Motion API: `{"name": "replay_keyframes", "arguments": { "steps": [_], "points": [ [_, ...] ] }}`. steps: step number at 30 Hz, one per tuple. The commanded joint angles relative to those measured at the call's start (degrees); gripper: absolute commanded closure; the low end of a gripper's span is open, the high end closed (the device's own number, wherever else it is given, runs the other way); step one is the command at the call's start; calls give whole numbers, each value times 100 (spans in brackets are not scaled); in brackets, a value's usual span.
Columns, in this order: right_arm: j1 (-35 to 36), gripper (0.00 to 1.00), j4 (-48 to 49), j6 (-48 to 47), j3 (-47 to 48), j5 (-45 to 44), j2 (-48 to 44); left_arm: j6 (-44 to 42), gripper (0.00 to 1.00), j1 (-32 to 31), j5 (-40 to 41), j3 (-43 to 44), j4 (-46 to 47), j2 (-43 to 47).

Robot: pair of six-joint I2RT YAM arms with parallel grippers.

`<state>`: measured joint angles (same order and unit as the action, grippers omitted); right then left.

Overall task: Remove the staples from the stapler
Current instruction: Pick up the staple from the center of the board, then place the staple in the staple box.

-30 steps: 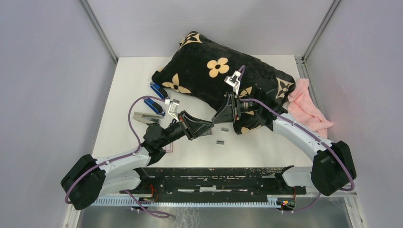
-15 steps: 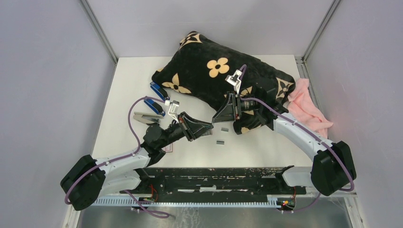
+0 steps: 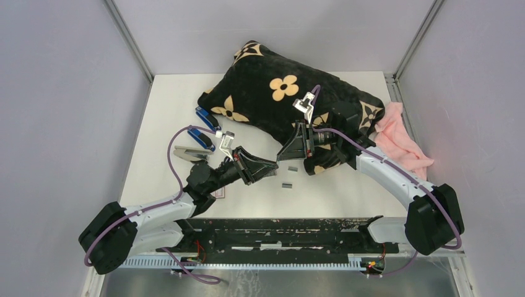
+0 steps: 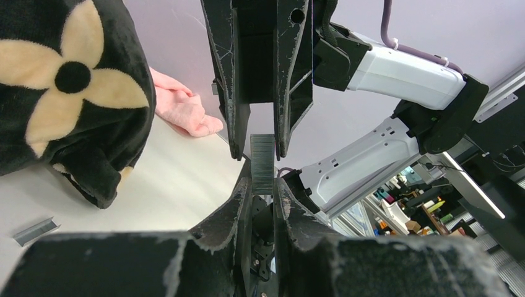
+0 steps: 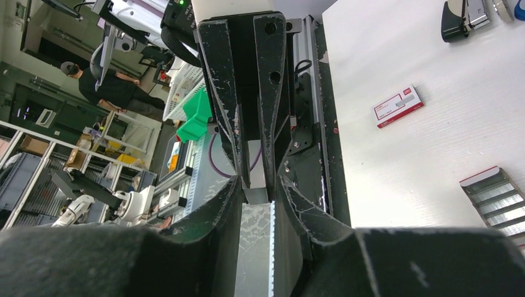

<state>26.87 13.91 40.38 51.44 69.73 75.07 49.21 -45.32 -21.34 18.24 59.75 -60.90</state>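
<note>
Silvery ribbed staples (image 4: pixel 262 164), flat rectangular strip

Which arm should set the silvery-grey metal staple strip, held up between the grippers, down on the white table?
Right, probably. The left gripper is shut on the silvery-grey staple strip. The right gripper is closing around its top end, and whether it grips yet is unclear.

The left arm (image 3: pixel 155 210) and the right arm (image 3: pixel 384 170) are stretched toward each other, and the two grippers are set tip to tip. The left gripper (image 4: pixel 262 184) is closed firmly on the near end of a strip of staples (image 4: pixel 262 167). Straight ahead of its fingertips, the right gripper (image 4: pixel 260 151) is placed around the far end, a narrow gap being seen at one finger.
</note>
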Motion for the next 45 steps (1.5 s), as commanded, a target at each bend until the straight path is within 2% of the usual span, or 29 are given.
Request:
{"name": "replay_keyframes", "arguments": {
  "steps": [1, 10, 16, 19, 21, 24, 30, 31, 34, 40, 45],
  "points": [
    [25, 70, 57, -199, 299, 155, -108, 221, 83, 48, -98, -5, 261, 52],
    [30, 80, -229, -466, 352, 122, -141, 221, 81, 56, -55, -22, 246, 39],
    [37, 82, -713, -843, 432, -36, -133, 197, 54, 108, 6, -75, 46, 156],
    [33, 82, -1018, -1099, 489, -166, -113, 45, 46, 151, 35, -79, -356, 367],
    [34, 82, -1392, -1414, 559, -309, -100, -154, 43, 160, 126, -85, -829, 614],
    [33, 82, -2148, -2093, 697, -695, -94, -609, 43, 163, 505, -69, -2007, 1188],
    [172, 82, -2947, -2867, 840, -1632, 64, -1602, 43, 169, 2278, 300, -5209, 1929],
    [221, 82, -3077, -2987, 880, -1743, 114, -1737, 43, 172, 2614, 365, -5581, 1895],
    [344, 82, -3274, -3157, 970, -2052, 246, -1882, 43, 236, 3022, 485, -5903, 1537],
    [382, 82, -3442, -3284, 1016, -2396, 350, -1835, 43, 435, 3266, 813, -5800, 115],
    [390, 82, -3480, -3304, 1033, -2482, 437, -1630, 39, 441, 3300, 1217, -5879, -645]
  ]
}}
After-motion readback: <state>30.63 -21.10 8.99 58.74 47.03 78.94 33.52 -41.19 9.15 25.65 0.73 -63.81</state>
